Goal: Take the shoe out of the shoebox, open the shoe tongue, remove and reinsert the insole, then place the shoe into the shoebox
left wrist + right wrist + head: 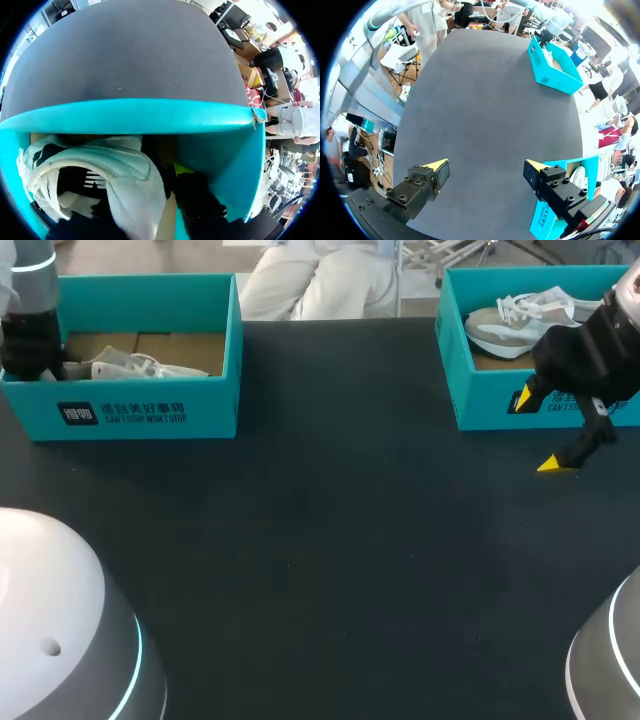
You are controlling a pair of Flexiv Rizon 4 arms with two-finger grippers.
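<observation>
On the table (330,540), our left pincer (45,366) sits in the left shoebox (150,412) at the white sneaker (130,367), likely to let go of it, grip hidden; our right pincer (537,432) hovers spread wide.

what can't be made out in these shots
Left gripper: its hold on the white fabric sneaker. Head view, teal cardboard shoebox wall hides it; left wrist view, sneaker blocks it.
Grey sneaker in the right shoebox: head view, right arm covers one end.
Insoles: unseen anywhere.

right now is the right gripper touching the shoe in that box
Apart. Head view: the right gripper hangs open outside the front wall of the shoebox, while the shoe lies inside it.
</observation>
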